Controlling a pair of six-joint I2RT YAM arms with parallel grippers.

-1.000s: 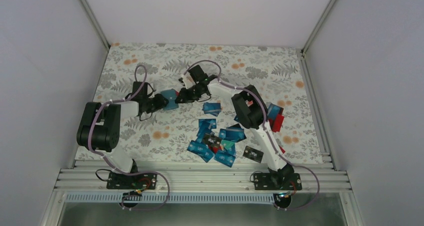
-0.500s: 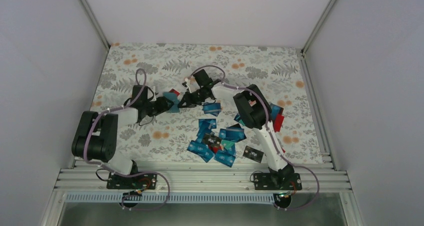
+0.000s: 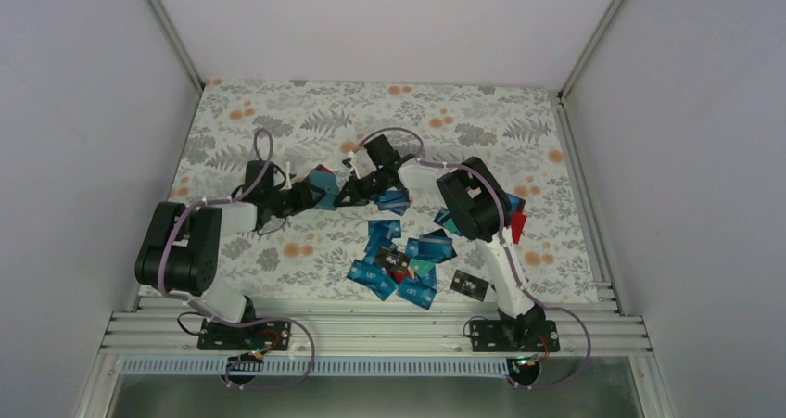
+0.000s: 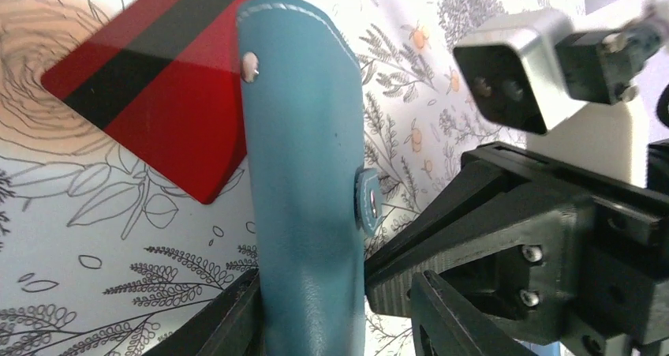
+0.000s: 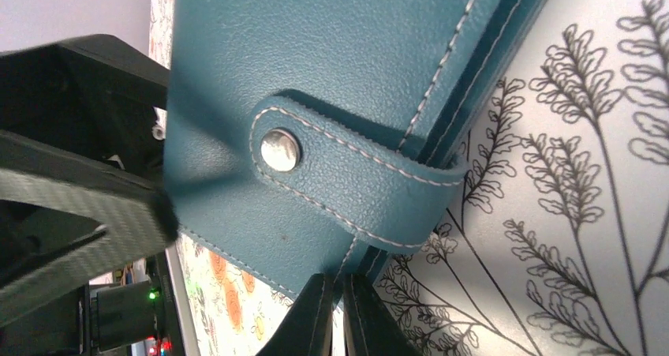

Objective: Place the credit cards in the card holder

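Note:
The teal card holder (image 3: 326,189) hangs on edge between both grippers at mid-table. In the left wrist view the card holder (image 4: 304,159) stands between the jaws of my left gripper (image 4: 339,277). It rests against the left finger, with a gap at the right finger. My right gripper (image 5: 339,281) is shut on the thin lower edge of the card holder (image 5: 315,48), just below its snapped strap (image 5: 347,174). From above, my left gripper (image 3: 310,196) and right gripper (image 3: 349,194) face each other. A red credit card (image 4: 158,80) lies on the cloth behind the holder. Several credit cards (image 3: 399,260) are piled nearer the front.
A blue card (image 3: 396,200) lies under the right forearm. A red card (image 3: 516,221) and more blue ones sit right of the right arm, and a black card (image 3: 470,285) lies by its base. The floral cloth (image 3: 278,121) covers the table between white walls.
The right gripper has shut on the holder's edge. Both grippers and the holder have shifted slightly toward the front. The left jaws have widened a little around the holder.

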